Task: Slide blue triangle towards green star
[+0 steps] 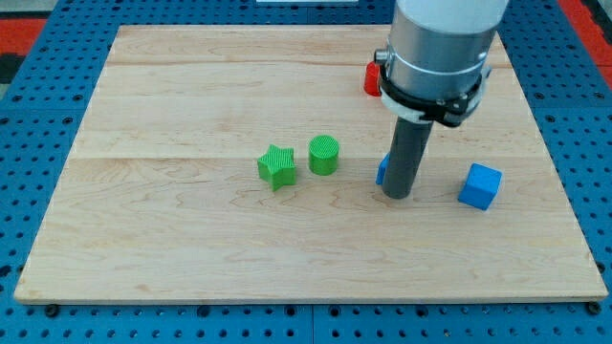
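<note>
The green star (276, 166) lies near the middle of the wooden board (191, 239). The blue triangle (382, 171) shows only as a small blue sliver at the left side of my rod; the rest is hidden behind it. My tip (398, 195) rests on the board, touching or right against the blue triangle's right side. The star is well to the left of the tip.
A green cylinder (324, 155) stands just right of the star, between it and the blue triangle. A blue cube (479, 185) lies right of the tip. A red block (372, 78) is partly hidden behind the arm near the view's top.
</note>
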You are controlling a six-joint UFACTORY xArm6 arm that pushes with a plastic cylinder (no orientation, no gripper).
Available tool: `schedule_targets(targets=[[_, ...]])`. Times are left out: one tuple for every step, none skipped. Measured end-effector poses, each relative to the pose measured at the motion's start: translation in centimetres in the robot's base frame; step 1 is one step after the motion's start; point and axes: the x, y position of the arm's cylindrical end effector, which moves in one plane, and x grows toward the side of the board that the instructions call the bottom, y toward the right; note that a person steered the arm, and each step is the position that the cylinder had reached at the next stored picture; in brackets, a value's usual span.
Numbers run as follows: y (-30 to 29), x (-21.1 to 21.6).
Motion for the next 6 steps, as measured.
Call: schedule_targets(targets=[[4.0, -1.5], [4.2, -2.8], [0.3, -2.8], [-3.5, -2.9], [-5.1, -2.9], [-3.6, -4.2]])
